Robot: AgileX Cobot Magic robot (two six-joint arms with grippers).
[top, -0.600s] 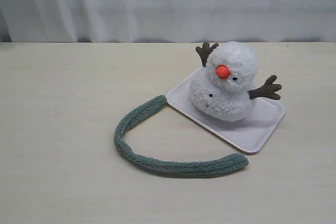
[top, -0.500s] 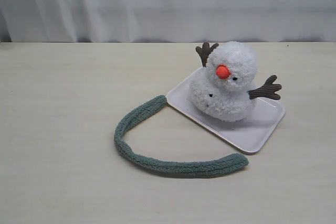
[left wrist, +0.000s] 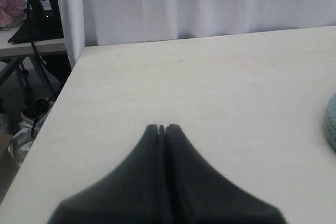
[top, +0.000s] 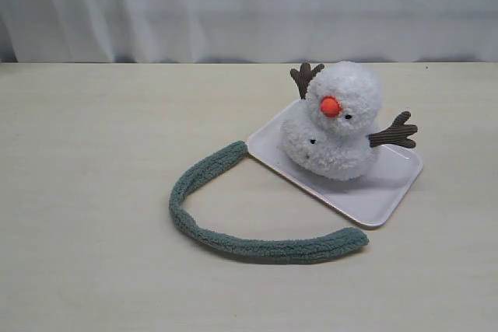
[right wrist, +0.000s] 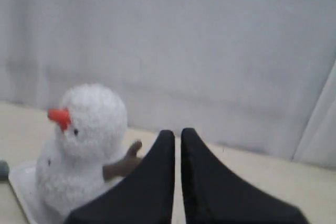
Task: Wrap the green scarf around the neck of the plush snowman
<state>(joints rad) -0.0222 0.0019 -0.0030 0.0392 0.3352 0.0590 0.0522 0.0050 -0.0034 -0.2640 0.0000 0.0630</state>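
Two tools pressed together, empty: left tool (left wrist: 161, 127), right tool (right wrist: 177, 132). Scarf (top: 264, 249) curled on table (top: 93, 153), one end at tray (top: 389, 188); snowman (top: 334, 130) on tray. Risk: toppling snowman through scarf drag.

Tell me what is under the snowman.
The snowman sits on a white tray, which lies on the table. Its body covers the tray's middle, so anything there is hidden. The scarf lies on the table, one end at the tray's edge.

Fuzzy fleece scarf (top: 257, 248), glossy plastic tray (top: 383, 194)
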